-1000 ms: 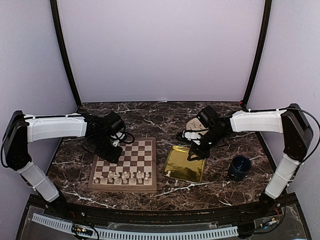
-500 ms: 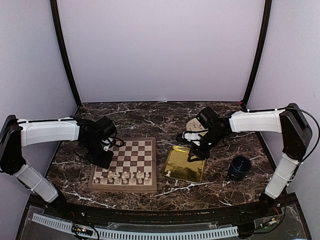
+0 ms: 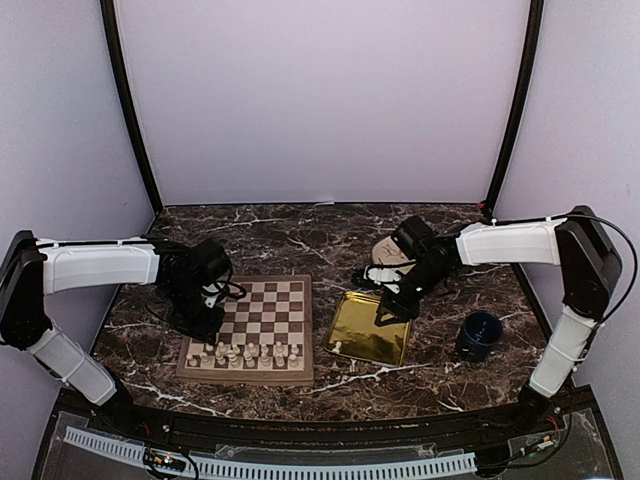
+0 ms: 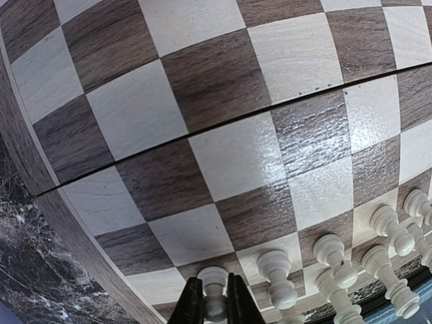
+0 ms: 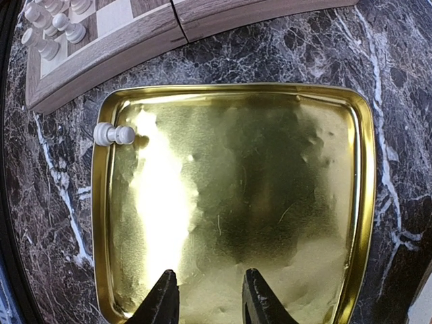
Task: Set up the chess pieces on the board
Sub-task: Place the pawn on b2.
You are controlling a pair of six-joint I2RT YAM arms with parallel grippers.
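As row needs filling, we clamp pawn in left end effector over board; right end effector hangs part-open, empty, above tray with stray pawn.

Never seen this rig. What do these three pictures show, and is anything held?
Two robot arms at a table, each with a two-finger gripper. The wide picture is from above and behind; the other two are from cameras on the wrists. On the table lie a chessboard with white pieces along its near side, a gold tray and a blue cup. The left gripper is shut on one piece. The right gripper hangs open over the tray, where a stray piece lies.
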